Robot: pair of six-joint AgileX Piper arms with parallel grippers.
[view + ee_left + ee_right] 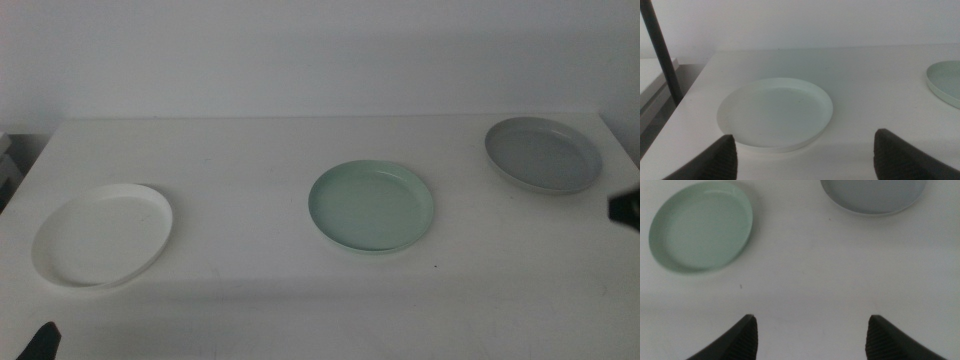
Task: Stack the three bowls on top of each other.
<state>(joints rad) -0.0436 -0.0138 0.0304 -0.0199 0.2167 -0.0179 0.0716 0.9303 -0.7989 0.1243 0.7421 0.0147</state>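
Observation:
Three bowls lie apart on the white table (pixel 250 150). The white bowl (pixel 103 233) is at the left, the mint green bowl (pixel 371 206) in the middle, the grey bowl (pixel 543 154) at the far right. My left gripper (pixel 805 155) is open and empty, just short of the white bowl (pixel 775 112); only a dark tip (pixel 42 343) shows at the middle view's bottom left. My right gripper (pixel 807 337) is open and empty, with the green bowl (pixel 701 226) and grey bowl (pixel 873 195) beyond it; a dark part (pixel 625 206) shows at the right edge.
A white wall stands behind the table. A dark pole (pixel 661 50) rises beside the table's left edge. The green bowl's rim (pixel 945 82) also shows in the left wrist view.

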